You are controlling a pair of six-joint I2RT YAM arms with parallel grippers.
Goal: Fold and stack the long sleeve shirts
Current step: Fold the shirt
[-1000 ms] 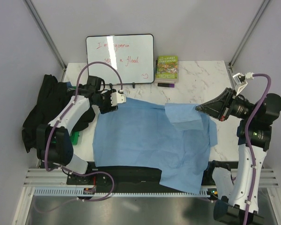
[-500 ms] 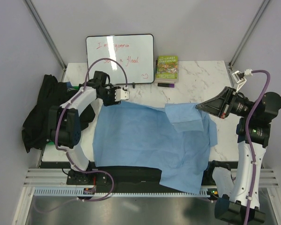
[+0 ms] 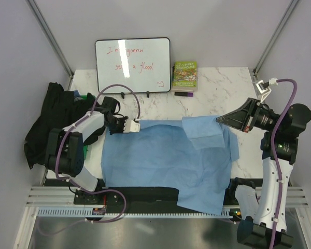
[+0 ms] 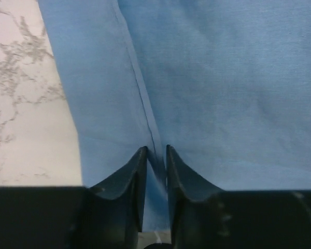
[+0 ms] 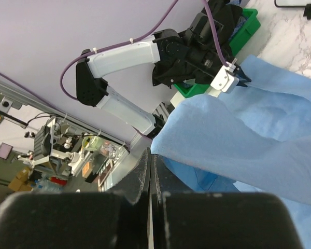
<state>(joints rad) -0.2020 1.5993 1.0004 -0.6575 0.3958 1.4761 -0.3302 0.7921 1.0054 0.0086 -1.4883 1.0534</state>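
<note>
The light blue shirt (image 3: 166, 161) lies spread over the middle of the table, its front hem hanging over the near edge. My left gripper (image 3: 136, 125) is shut on a fold at the shirt's back left edge; in the left wrist view the fingertips (image 4: 140, 163) pinch a seam of blue cloth (image 4: 223, 78). My right gripper (image 3: 220, 119) is shut on the shirt's right part, holding a folded flap (image 3: 205, 132) raised; its jaws are closed in the right wrist view (image 5: 151, 158) at the cloth's edge (image 5: 249, 124). The black shirt (image 3: 46, 124) lies bunched at the table's left edge.
A whiteboard (image 3: 132, 65) and a green-covered book (image 3: 184, 76) stand at the back of the marble table (image 3: 217, 85). A green bin (image 3: 83, 152) sits at the left under the left arm. Walls close in on both sides.
My left gripper has moved from near the whiteboard down to the shirt's back left edge. The right gripper has barely moved.
</note>
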